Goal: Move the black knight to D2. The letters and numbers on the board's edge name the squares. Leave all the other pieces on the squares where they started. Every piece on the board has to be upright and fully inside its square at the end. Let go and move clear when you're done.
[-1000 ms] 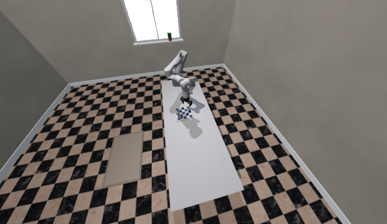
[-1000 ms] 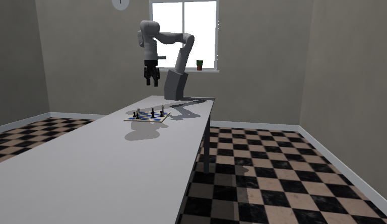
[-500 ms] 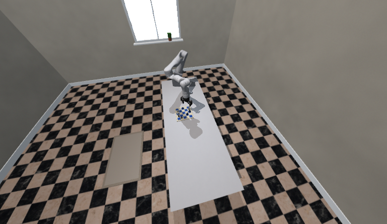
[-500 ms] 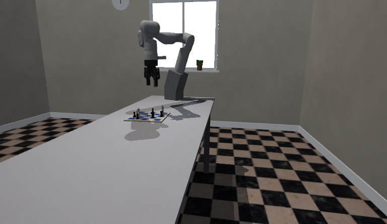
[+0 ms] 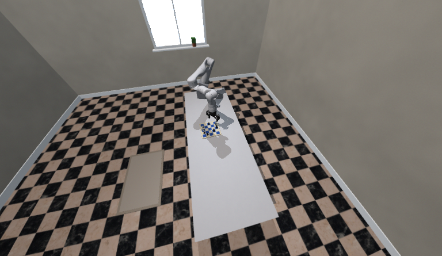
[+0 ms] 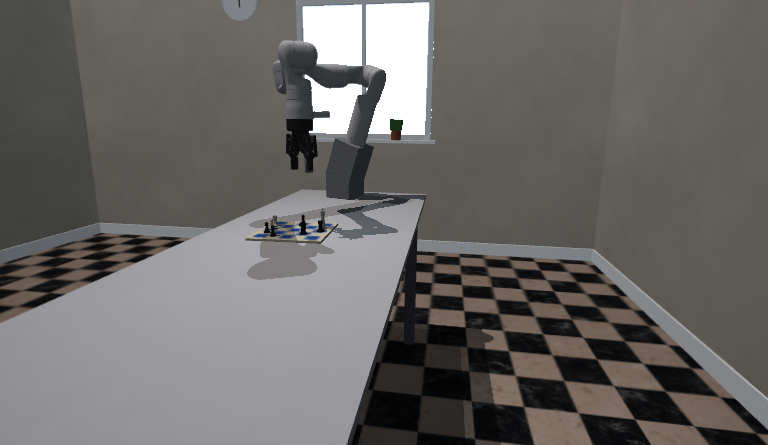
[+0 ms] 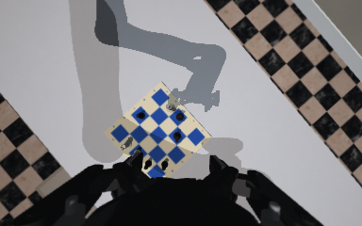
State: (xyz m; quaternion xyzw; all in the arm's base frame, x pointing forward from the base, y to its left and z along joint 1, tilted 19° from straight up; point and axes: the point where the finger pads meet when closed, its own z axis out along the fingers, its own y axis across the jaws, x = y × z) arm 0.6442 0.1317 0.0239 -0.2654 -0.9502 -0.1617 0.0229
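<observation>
The black knight cannot be told apart from the other dark pieces at this size; it is one of the several small black pieces standing on the chessboard (image 7: pixel 192 123), and the edge letters that would name D2 are too small to read. In the wrist view two dark pieces stand at the board's near edge, close to the camera, three more sit further in, and pale pieces (image 7: pixel 172 102) occupy the far corner and the left edge. All appear upright.

The board lies on the long grey table (image 6: pixel 169 327), between the arm's pedestal (image 6: pixel 346 175) and the table's middle.

The gripper (image 6: pixel 300 164) hangs well above the board, pointing straight down, its fingers spread to their full width and holding nothing. From the fingers the board lies below and slightly forward, so the coming move looks like a short shift over the chosen piece followed by a long vertical descent, with neighbouring pieces near enough to be knocked.
</observation>
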